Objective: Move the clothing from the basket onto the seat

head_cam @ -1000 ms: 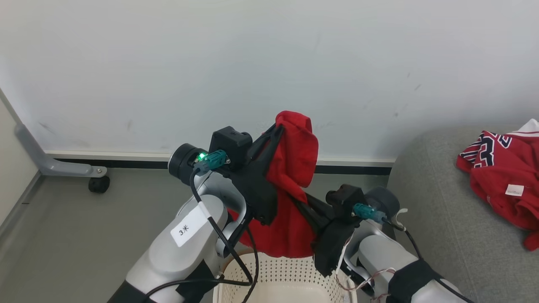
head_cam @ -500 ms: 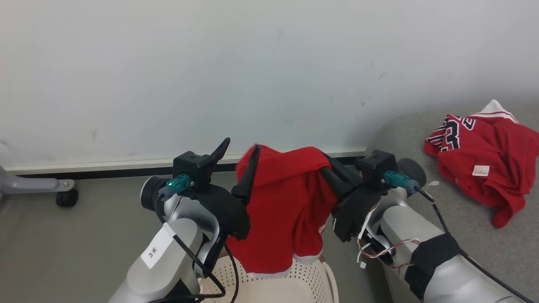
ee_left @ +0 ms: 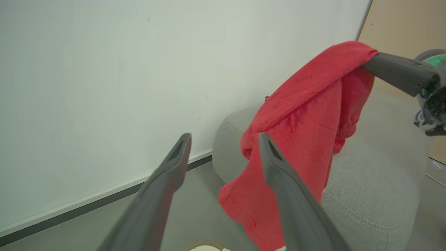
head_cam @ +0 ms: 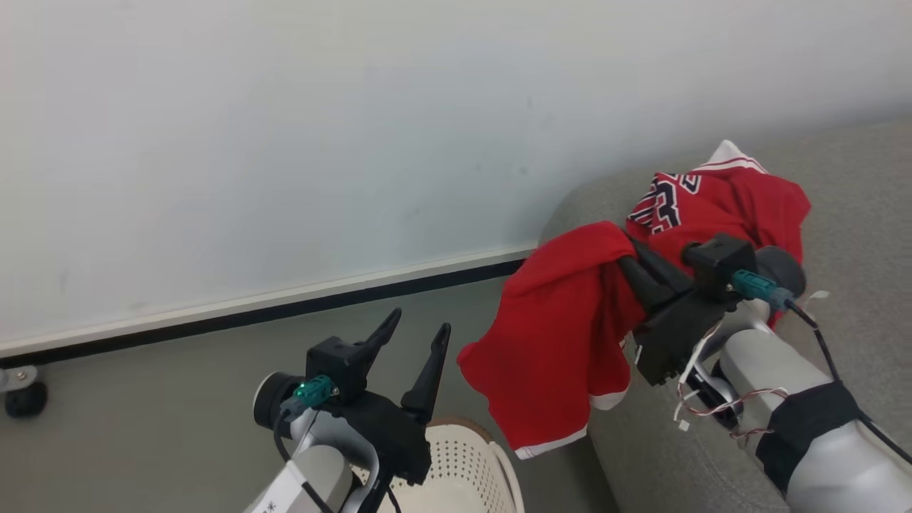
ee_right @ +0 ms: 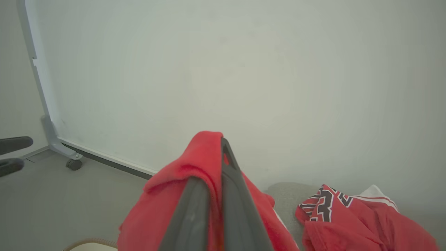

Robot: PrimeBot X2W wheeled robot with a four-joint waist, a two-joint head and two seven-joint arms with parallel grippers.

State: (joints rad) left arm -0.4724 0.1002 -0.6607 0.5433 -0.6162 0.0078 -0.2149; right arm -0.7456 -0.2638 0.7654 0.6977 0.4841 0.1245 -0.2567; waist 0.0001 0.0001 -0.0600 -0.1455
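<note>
Flat, diffuse room light leaves the pale wall [head_cam: 285, 142] bright and evenly lit. Among the shadows are a soft grey haze where the sofa [head_cam: 855, 214] meets the wall beyond the right fingers [head_cam: 648, 281], and darker folds in the red cloth [head_cam: 563, 335] hanging below them. In the wrist views the left fingers [ee_left: 289, 202] and the right ones are blurred near the lens and sharper towards their tips. The right wrist view dims at its corners and bows the metal post [ee_right: 35, 87] far to the left of the fingers.
</note>
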